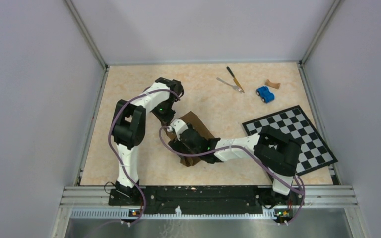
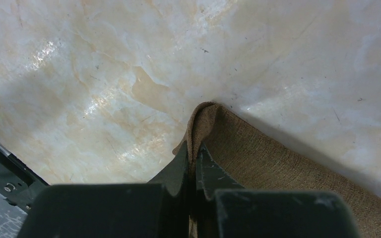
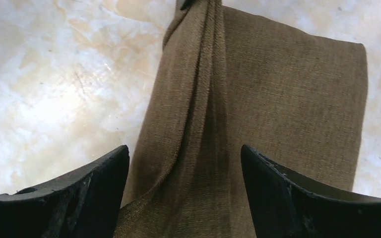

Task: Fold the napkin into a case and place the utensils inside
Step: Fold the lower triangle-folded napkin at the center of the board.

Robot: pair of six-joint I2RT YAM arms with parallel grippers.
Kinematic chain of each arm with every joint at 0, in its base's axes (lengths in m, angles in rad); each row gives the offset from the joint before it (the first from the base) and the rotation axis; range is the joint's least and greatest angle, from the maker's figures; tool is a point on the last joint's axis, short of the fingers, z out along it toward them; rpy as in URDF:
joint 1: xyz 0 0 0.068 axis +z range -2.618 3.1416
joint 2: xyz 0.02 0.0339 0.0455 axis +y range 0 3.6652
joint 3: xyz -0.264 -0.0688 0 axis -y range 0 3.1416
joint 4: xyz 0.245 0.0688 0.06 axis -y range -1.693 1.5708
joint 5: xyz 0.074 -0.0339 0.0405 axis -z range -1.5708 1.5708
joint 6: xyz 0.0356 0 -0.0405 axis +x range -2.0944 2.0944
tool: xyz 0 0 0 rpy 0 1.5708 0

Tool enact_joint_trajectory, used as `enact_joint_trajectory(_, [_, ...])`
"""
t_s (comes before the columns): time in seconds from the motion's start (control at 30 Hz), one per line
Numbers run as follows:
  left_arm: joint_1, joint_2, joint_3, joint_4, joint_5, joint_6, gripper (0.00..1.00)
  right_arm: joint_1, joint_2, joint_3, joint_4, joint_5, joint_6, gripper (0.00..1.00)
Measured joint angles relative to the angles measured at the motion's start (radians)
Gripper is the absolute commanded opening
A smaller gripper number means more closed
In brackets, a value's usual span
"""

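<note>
Left wrist view: my left gripper [image 2: 194, 166] pinches a raised fold of the napkin [image 2: 268, 158]; my right gripper [image 3: 183, 153] hangs spread above it. The knife [image 1: 234, 78] and fork [image 1: 229, 84] lie close together.

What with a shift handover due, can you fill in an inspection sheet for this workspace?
Surface: beige marbled tabletop, faint specks.
Job's things: brown napkin partly folded mid-table; knife and fork lie at the far side, outside it.
Clutter: blue toy car, small tan piece, checkered board at right.
Grippers: left pincer shut on the napkin's edge; right pincer open above the napkin.
Cables: purple cables loop along both arms.
Surroundings: grey walls; metal rail at near edge.
</note>
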Motion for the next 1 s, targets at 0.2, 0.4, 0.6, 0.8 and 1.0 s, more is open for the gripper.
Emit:
enact_joint_trajectory(0.2, [0.0,0.0,-0.001,0.001,0.003,0.008,0.0,0.0,0.01,0.0,-0.008,0.018,-0.007,0.79])
enact_joint_trajectory(0.4, [0.0,0.0,-0.001,0.003,0.002,0.013,0.0,-0.005,0.01,-0.004,0.0,0.001,0.016,0.41])
enact_joint_trajectory(0.6, [0.0,0.0,-0.005,0.009,0.013,0.019,0.0,-0.018,-0.007,-0.043,0.03,-0.038,0.07,0.09])
enact_joint_trajectory(0.8, [-0.002,0.0,-0.009,0.023,0.025,0.039,0.02,-0.042,-0.04,-0.076,0.039,-0.063,0.137,0.0])
enact_joint_trajectory(1.0, [-0.006,0.0,-0.009,0.054,0.043,0.082,0.51,-0.102,-0.102,-0.148,0.077,-0.147,0.246,0.0])
